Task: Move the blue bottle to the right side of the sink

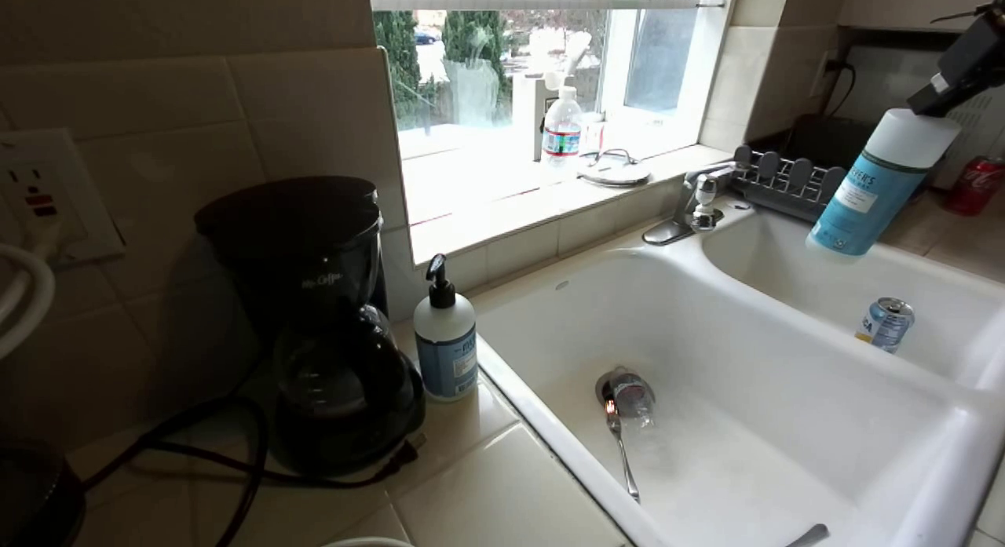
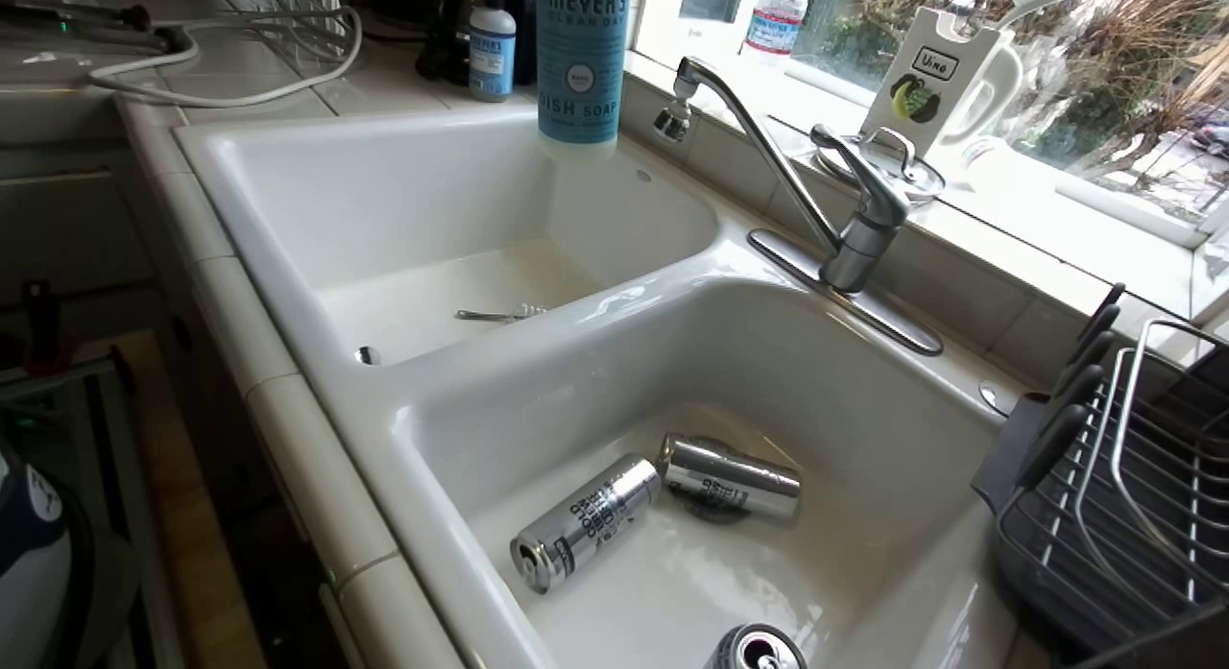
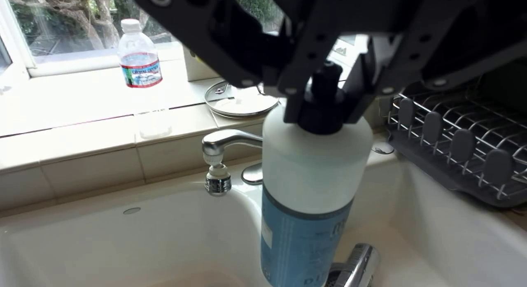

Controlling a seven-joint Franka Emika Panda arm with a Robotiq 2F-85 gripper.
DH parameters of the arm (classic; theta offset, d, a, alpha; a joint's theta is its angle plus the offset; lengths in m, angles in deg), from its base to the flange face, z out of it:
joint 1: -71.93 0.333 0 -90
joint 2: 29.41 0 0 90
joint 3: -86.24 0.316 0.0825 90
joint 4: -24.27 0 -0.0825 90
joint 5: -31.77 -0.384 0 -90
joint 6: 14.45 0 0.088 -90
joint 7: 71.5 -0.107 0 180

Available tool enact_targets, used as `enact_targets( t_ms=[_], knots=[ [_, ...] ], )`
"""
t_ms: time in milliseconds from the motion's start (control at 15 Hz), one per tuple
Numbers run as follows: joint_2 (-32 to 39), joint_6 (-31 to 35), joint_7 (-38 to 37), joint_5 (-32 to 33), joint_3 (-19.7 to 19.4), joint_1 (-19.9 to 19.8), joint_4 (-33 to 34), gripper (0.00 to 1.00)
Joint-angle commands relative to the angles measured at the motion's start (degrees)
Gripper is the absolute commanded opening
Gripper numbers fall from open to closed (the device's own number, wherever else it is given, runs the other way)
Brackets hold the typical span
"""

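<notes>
Blue bottle, tall, cylindrical, plastic, whitish above its printed label and black at the cap: up in mid-air over a glossy white double-basin sink, leaning in an exterior view; exact basin underneath, impossible to tell. And at that cap, a black two-fingered mechanical gripper, parted just to the cap's width, pressed against both sides, bottle hanging from it. Down in the basin: a silver cylindrical can lying near a second silver can, plus a third can, cut off at the view's edge. Across the divider, a slim metal utensil. Behind, a chrome faucet; on the bright sill, a clear plastic water bottle near a round glass lid. Alongside, a dark wire dish rack; at the opposite end, a white pump bottle with black top, just beside a black coffee maker.
</notes>
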Motion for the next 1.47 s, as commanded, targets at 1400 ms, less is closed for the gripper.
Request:
enact_targets(
  t_ms=[1400],
  knots=[
    [37.0, 0.4, -22.5, 19.5, -8.2, -23.2, 36.3, 0.3]
  ],
)
